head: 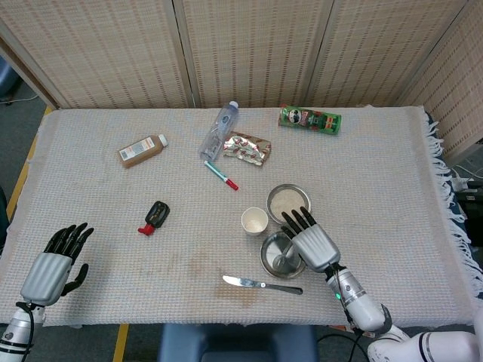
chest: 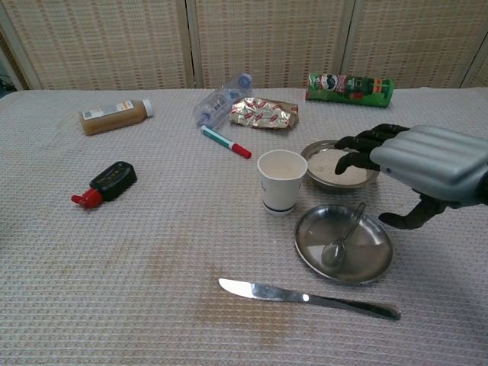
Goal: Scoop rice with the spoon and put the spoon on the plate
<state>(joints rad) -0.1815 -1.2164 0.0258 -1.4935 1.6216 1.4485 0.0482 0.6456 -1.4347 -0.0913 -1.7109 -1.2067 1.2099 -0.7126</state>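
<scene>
I note the spoon (chest: 340,239) lies in the plate (chest: 377,263), handle toward upper right; my right hand (chest: 427,169) hovers above, fingers (chest: 364,142) spread, empty.

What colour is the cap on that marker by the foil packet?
Red; the marker has a white and green barrel. The chest view shows it best.

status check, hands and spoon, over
Both hands open: right hand above plate's far side, left hand idle. Spoon lying in plate. Paper cup close by, clear.
</scene>
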